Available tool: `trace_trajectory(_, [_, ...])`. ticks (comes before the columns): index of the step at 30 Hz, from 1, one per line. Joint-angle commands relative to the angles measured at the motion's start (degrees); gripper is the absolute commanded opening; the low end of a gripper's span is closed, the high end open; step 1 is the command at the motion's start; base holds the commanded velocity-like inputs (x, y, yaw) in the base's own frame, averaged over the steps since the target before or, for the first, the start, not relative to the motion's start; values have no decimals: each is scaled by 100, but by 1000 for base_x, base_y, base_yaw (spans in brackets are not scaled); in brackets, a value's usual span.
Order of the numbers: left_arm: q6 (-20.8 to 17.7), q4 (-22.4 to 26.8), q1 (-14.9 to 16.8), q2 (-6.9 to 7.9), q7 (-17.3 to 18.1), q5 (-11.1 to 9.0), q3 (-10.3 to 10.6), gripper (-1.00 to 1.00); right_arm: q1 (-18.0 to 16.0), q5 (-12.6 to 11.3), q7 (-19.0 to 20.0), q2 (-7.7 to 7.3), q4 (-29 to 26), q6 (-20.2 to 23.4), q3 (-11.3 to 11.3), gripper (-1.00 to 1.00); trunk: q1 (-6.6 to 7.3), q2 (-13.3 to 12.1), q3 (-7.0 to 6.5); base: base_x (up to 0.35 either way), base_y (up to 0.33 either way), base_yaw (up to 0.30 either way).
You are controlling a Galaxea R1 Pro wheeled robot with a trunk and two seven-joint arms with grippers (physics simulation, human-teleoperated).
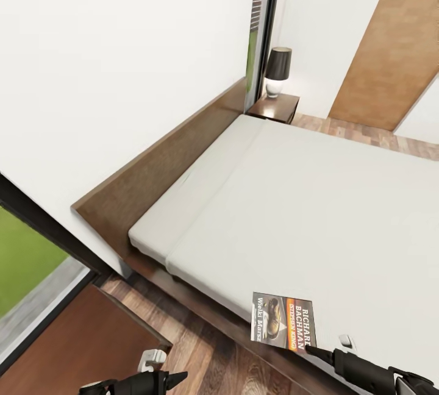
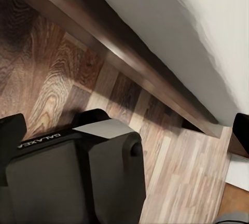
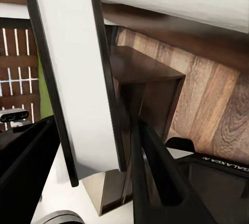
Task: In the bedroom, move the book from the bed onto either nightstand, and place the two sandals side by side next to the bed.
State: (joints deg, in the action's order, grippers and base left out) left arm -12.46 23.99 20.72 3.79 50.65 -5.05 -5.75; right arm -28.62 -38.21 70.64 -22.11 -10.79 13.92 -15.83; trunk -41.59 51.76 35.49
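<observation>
The small dark-grey paperback book with its orange-and-white title band was held up in the right gripper over the near edge of the off-white mattress, right by the edge of the big low bed with the dark brown wooden frame. The right gripper held the book by its near corner; from the wrist camera its fingers stood spread apart, the book gripped between them. Down on the left, the left gripper hung over the light-brown plank floor alongside the bed frame, and whether it was parted or closed I could not tell. Far off at the head of the bed stood the glossy dark brown nightstand, carrying a black-shaded lamp with a white base, next to the tall dark-framed window and a tan wooden door
</observation>
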Motion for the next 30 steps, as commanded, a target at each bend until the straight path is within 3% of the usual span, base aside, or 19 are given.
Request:
trace_trajectory(1, [-58,1,2,-1,23,-32,-13,100,-3,-59,11,-4,-2,59,-43,-100,-1,4,-5,0,0,0])
trace_trajectory(12, [-70,1,2,27,119,-32,-30,100,-3,-59,8,-4,-2,59,-43,-100,-1,4,-106,0,0,0])
trace_trajectory(18, [-63,1,2,60,747,-23,-37,100,-3,-57,3,-4,-2,59,-43,-100,-1,4,-161,0,0,0])
trace_trajectory(30, [-54,1,2,59,772,-23,-28,100,-3,-58,2,-4,-2,59,-43,-100,-1,4,-272,0,0,0])
